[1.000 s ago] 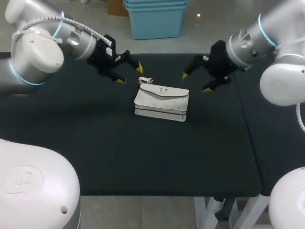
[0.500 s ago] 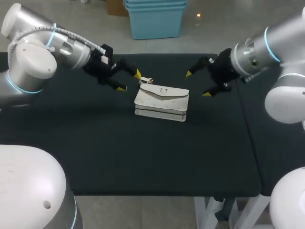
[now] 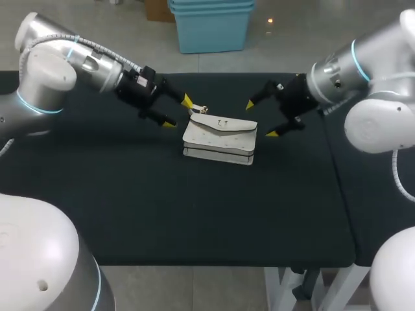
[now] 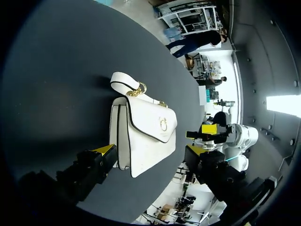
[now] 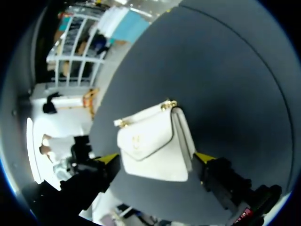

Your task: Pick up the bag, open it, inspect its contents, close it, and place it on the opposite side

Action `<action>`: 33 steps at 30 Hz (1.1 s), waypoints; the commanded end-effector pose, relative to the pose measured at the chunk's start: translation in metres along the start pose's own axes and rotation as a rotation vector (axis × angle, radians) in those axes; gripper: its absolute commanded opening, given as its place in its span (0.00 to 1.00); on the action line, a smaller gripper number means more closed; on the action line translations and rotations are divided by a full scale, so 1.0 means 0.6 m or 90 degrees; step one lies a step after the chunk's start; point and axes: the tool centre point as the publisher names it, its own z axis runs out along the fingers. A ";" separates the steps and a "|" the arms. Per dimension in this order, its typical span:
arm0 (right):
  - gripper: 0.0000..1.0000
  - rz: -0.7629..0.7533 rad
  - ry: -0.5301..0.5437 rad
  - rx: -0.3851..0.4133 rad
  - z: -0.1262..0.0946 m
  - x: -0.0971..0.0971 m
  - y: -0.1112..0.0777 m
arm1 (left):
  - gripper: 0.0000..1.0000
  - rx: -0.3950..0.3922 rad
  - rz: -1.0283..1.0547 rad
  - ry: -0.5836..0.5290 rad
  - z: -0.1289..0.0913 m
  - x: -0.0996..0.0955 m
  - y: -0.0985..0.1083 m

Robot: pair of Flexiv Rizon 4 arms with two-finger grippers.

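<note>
A white handbag [image 3: 219,139] with a closed flap lies flat at the middle of the black table [image 3: 130,201]. Its short strap with a gold ring [image 3: 198,109] points to the far left. My left gripper [image 3: 177,112] is open just left of the strap, not touching the bag. My right gripper [image 3: 260,119] is open at the bag's far right corner, also apart from it. In the left wrist view the bag [image 4: 143,136] lies ahead of that open gripper [image 4: 149,150]. The right wrist view shows the bag [image 5: 150,143] ahead of the open right gripper [image 5: 156,158].
The dark tabletop extends well to the bag's left, right and front. The table's right edge [image 3: 337,175] runs a little beyond my right gripper.
Both grippers have closed in on the bag from either side, the left toward the strap end and the right toward the far right corner. The bag has not moved.
</note>
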 end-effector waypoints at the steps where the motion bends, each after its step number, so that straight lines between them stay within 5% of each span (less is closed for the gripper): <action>1: 1.00 -0.004 0.004 0.074 0.021 0.001 0.016 | 1.00 -0.031 -0.001 0.039 0.024 -0.010 -0.015; 19: 1.00 -0.010 0.087 0.141 0.056 -0.033 0.030 | 1.00 -0.028 -0.007 0.066 0.054 -0.011 -0.033; 27: 0.97 -0.020 0.120 0.169 0.069 -0.024 0.031 | 0.99 -0.025 -0.011 0.082 0.064 -0.015 -0.041; 33: 0.83 -0.034 0.140 0.186 0.078 -0.014 0.028 | 0.80 -0.025 -0.019 0.103 0.073 -0.021 -0.049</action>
